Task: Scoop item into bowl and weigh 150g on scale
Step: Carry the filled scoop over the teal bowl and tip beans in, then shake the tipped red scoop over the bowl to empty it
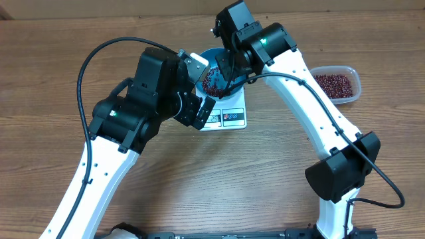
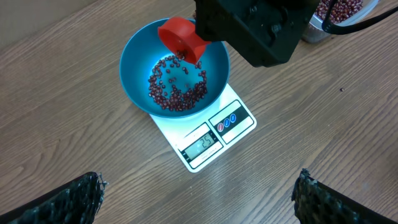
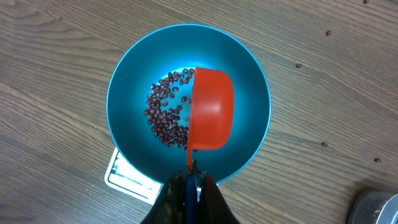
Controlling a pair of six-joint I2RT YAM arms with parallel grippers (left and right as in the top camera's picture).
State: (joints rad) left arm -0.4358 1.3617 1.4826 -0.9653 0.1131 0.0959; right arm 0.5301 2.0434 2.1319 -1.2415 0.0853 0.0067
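A brown wooden table (image 1: 53, 60) carries a small flat white rectangular scale (image 2: 211, 140), and the round, deep, bright blue bowl (image 3: 130, 68) sits on it. The left gripper (image 2: 199, 202) hangs nearby, fingers wide apart and empty. The right gripper (image 3: 189, 186) is clamped on the handle of a bright red plastic scoop (image 3: 211, 109), which is tipped over the bowl. Small dark red-brown beans (image 3: 165, 115) lie inside the bowl.

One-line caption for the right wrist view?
Right end effector holds red scoop tipped over blue bowl of beans on the scale.

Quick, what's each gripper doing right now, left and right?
Left gripper: open, holding nothing.
Right gripper: closed on the handle of the red scoop, over the blue bowl.
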